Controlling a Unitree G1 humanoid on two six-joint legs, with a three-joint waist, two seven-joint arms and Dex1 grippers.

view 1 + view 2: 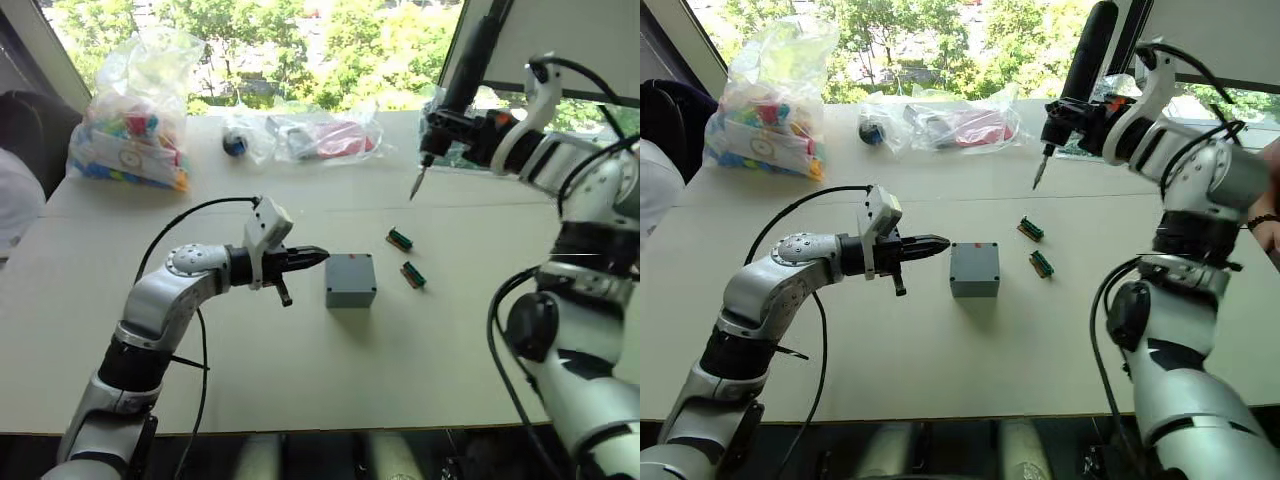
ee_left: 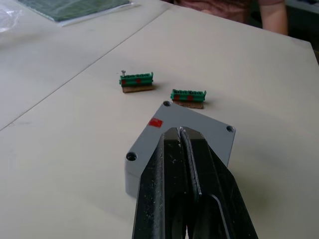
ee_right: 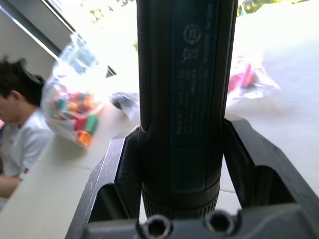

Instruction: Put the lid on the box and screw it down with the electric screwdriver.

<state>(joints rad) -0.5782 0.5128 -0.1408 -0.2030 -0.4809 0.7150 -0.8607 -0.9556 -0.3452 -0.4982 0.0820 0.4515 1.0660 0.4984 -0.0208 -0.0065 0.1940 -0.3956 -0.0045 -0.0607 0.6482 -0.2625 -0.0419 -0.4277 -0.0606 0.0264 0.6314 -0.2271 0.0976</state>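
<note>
Fingers of my right gripper [image 3: 182,164] are clamping the dark grey-black cylindrical electric screwdriver [image 1: 462,72] around its barrel, holding it nearly upright above the far right part of the pale table [image 1: 300,380], its thin metal bit [image 1: 417,182] pointing down and hanging clear of the surface. My left gripper [image 1: 310,257] is hovering low over the table with its two black fingers pressed together and gripping nothing; their tips are sitting just beside the left side of the small grey square plastic box [image 1: 350,280], and in the left wrist view they are lying over its near edge. That box is resting on the table between my two arms with the flat grey lid [image 2: 192,130] lying on top, corner screw holes showing and a small red mark [image 2: 155,122] near one edge. Two small green terminal blocks [image 1: 406,256] are lying just to the right of the box. Clear plastic bags [image 1: 130,110] are sitting along the far edge by the window.
</note>
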